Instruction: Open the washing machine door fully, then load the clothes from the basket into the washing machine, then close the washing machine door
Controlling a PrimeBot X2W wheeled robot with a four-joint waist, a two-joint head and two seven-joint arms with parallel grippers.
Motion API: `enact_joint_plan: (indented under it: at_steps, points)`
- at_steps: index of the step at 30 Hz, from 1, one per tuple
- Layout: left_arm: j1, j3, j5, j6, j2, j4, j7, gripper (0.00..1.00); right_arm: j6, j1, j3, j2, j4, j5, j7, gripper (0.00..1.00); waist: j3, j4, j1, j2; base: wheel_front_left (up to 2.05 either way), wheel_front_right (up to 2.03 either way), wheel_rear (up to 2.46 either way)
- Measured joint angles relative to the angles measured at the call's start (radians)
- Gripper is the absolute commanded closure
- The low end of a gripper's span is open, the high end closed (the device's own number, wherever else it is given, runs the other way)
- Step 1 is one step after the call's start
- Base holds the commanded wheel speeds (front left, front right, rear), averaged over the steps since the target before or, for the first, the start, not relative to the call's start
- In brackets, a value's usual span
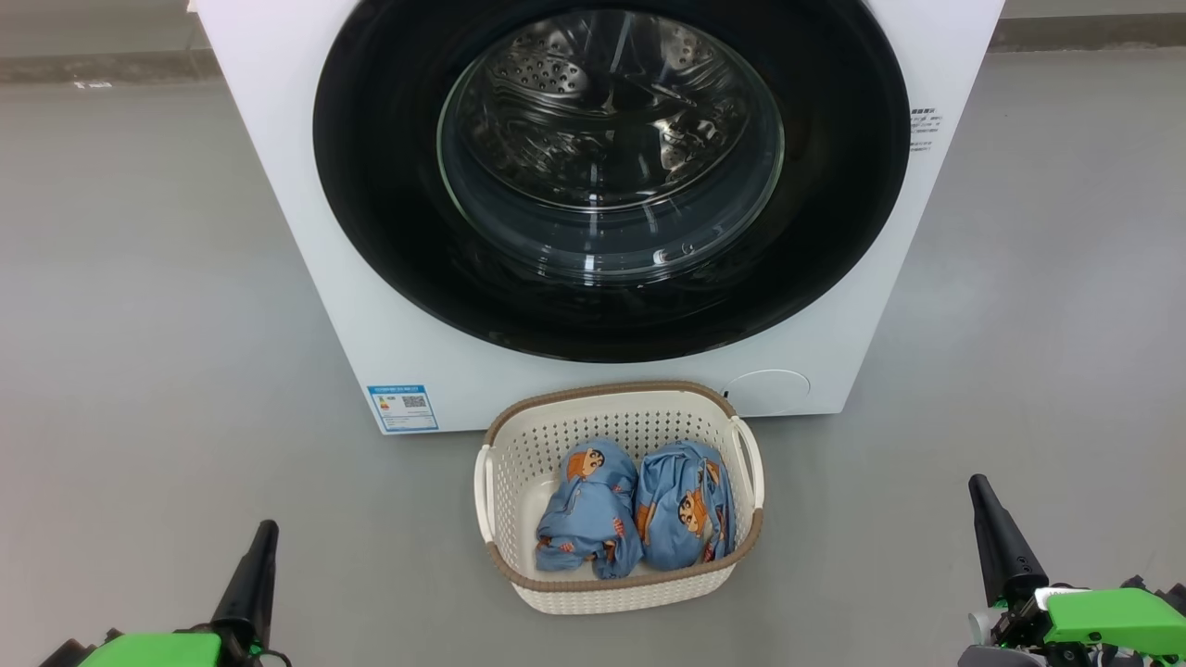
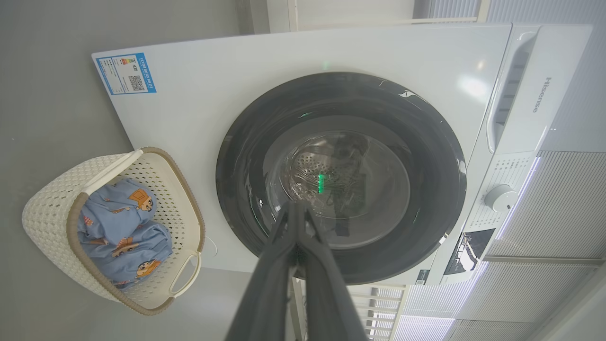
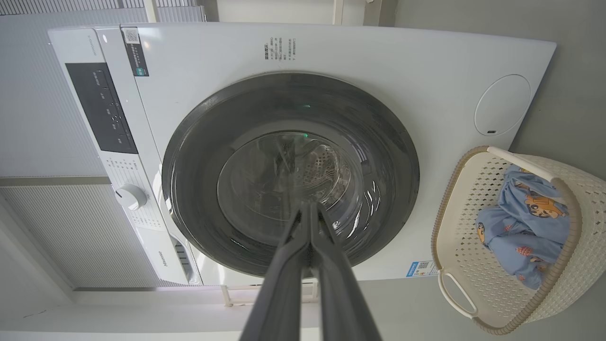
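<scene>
Head view: the basket (image 1: 602, 426) holds the clothes (image 1: 593, 514); left claw (image 1: 266, 533) and right claw (image 1: 977, 486) both clenched.

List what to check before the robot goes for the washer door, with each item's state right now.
1. The washing machine door is shut, with nothing in front of it: ok.
2. Handle or edge to pull is found on the door: cannot tell, its black ring looks smooth.
3. The left pincer and right pincer are empty: ok.
4. Pincers open enough to grasp: not ok, both are shut.
5. Both clothes bundles are inside the basket: ok.
6. Basket clear of the door's swing: cannot tell; it sits close in front, lower than the door.
</scene>
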Motion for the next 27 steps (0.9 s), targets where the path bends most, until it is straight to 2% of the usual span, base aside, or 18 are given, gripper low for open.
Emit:
enact_joint_plan:
  at_steps: [27]
  points:
    - [0.0,0.0,0.0,0.0,0.0,0.0,0.0,1.0,0.0,0.0,0.0,0.0,0.0,0.0,0.0,1.0,0.0,0.0,0.0,0.0,0.0,0.0,0.0]
